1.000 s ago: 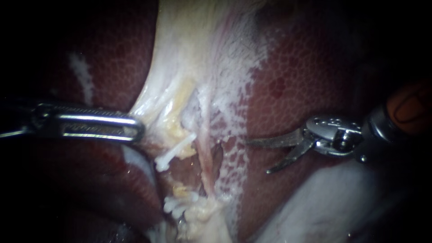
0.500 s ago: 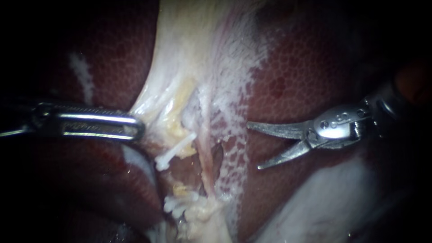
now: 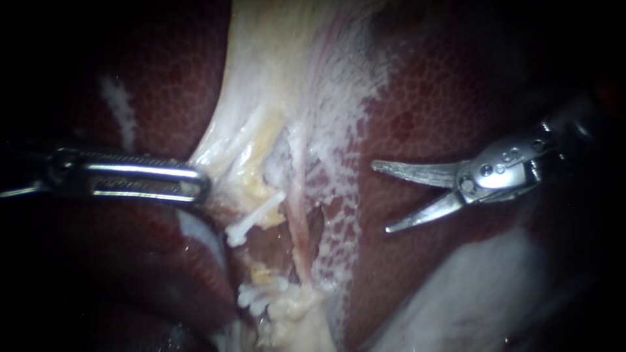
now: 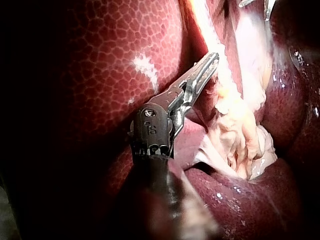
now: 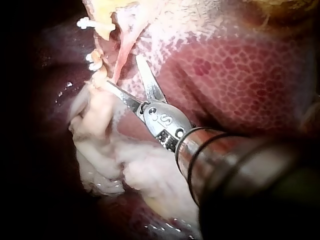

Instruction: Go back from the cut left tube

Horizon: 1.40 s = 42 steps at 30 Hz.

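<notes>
Your right instrument (image 3: 380, 197): pincer gaping wide, empty, over the liver (image 3: 424, 98), well apart from the white clip (image 3: 251, 221). Your left instrument (image 3: 199, 186): pincer clamped on pale tissue (image 3: 228, 156).

L instrument (image 3: 201, 186) shaft: lost in dark, far left | R instrument (image 3: 380, 197) shaft: fades into dark

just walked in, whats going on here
The left instrument has its jaws shut on the pale tissue and holds it out to the side. The cut left tube lies parted, with white clips on its ends. The right instrument is over the liver with its jaws open, holding nothing and apart from the tube.
</notes>
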Available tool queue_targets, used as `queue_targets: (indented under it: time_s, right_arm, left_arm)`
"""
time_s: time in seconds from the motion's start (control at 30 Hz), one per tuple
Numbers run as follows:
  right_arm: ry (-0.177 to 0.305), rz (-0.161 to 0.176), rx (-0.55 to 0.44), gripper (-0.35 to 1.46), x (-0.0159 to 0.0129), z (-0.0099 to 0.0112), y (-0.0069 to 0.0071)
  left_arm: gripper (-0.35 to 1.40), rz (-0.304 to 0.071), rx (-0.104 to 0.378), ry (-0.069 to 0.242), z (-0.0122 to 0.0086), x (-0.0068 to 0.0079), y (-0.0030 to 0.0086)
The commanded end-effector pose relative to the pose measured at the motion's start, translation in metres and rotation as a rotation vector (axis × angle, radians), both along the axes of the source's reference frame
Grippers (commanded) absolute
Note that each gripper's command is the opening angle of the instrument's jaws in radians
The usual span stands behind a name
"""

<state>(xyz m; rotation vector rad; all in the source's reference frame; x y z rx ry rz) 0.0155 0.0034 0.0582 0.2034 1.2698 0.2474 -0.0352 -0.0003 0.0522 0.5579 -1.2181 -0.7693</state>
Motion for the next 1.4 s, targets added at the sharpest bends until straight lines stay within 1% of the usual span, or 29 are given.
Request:
queue_targets:
  time_s: [0.03,0.23,0.33,0.53,0.6,0.67,0.73,0.83,0.93,1.03,1.4]
  right_arm:
    - [0.0,0.001,0.0,1.43,0.0,0.0,0.0]
    - [-0.001,0.001,0.0,1.43,-0.0002,0.0001,0.0]
    - [-0.001,0.001,-0.001,1.43,-0.0003,0.0002,-0.0001]
    - [-0.001,0.001,-0.002,1.43,-0.0005,0.0004,-0.0003]
    - [-0.001,0.001,-0.002,1.43,-0.0005,0.0004,-0.0003]
    - [-0.001,0.001,-0.002,1.43,-0.0006,0.0004,-0.0003]
    - [-0.001,0.001,-0.002,1.43,-0.0007,0.0004,-0.0003]
    - [-0.002,0.001,-0.002,1.43,-0.0007,0.0004,-0.0003]
    - [-0.002,0.002,-0.002,1.43,-0.0007,0.0004,-0.0003]
    - [-0.002,0.0,-0.008,1.43,-0.0007,0.0004,-0.0003]
    - [-0.003,0.001,-0.008,1.43,-0.0007,0.0004,-0.0003]
  left_arm:
    - [-0.35,0.0,0.0,0.0,0.0001,0.0,0.0001]
    - [-0.35,-0.003,-0.001,0.002,0.0006,0.0001,0.0003]
    - [-0.35,-0.003,-0.003,0.003,0.0012,0.0,0.0002]
    - [-0.35,-0.006,-0.012,0.008,0.0033,-0.0007,-0.0002]
    - [-0.35,-0.009,-0.017,0.012,0.0041,-0.0012,-0.0005]
    - [-0.35,-0.004,-0.025,0.01,0.0049,-0.0018,-0.0007]
    - [-0.35,-0.003,-0.021,0.008,0.0054,-0.0024,-0.0009]
    - [-0.35,0.005,-0.018,0.002,0.0064,-0.0037,-0.0013]
    - [-0.35,0.01,-0.021,-0.004,0.0073,-0.0046,-0.0016]
    - [-0.35,0.013,-0.016,-0.007,0.0076,-0.005,-0.0017]
    - [-0.35,0.013,-0.015,-0.007,0.0076,-0.0049,-0.0016]
